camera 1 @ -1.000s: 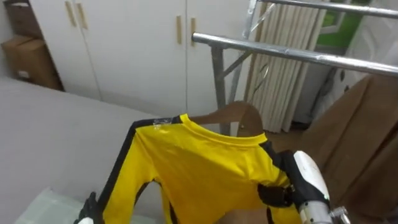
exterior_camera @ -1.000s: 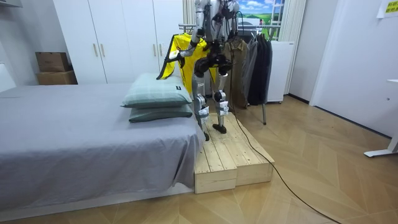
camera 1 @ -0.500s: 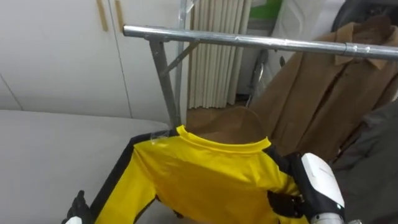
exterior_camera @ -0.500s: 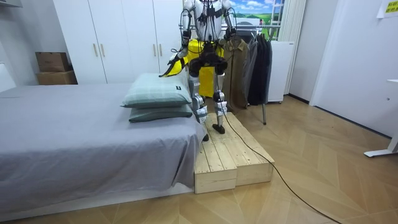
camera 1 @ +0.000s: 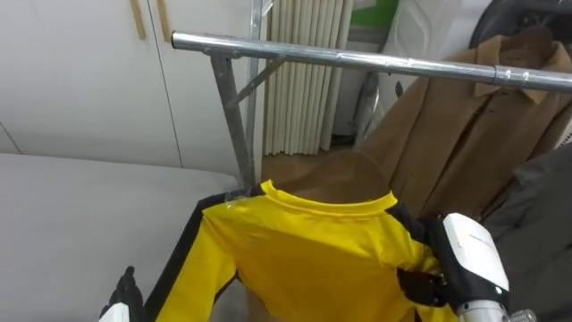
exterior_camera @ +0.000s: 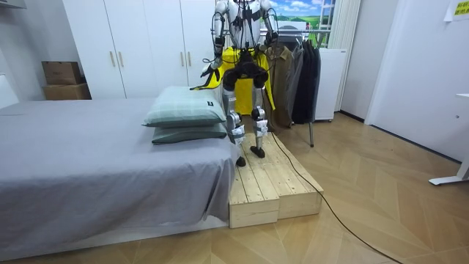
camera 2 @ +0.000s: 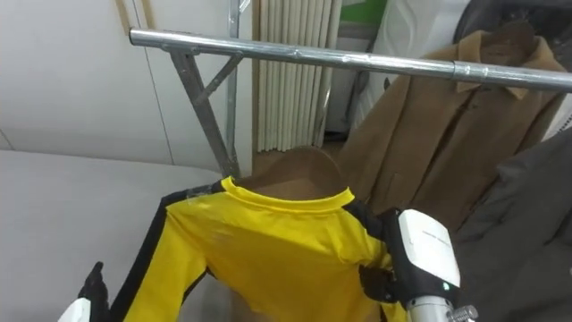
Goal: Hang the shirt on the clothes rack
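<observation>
Yellow shirt (camera 1: 304,255): lower centre of frame, collar up, spread between hands, below rail (camera 1: 357,59). Judged light, limp, likely slippery; sags unless held at both shoulders, so take hold near collar. Right hand (camera 1: 469,259), lower right: fingers curled into shoulder cloth. Left hand (camera 1: 121,300), lower left by sleeve: grip cannot tell. Brown coat (camera 1: 456,116) on rail, upper right.

Yellow shirt (camera 1: 313,250) with black stripes

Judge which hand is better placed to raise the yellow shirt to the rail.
Right, probably. The right hand grips the yellow shirt at its shoulder, high up, below the rail near the brown coat. The left hand shows low by the sleeve, farther from the rail.
</observation>
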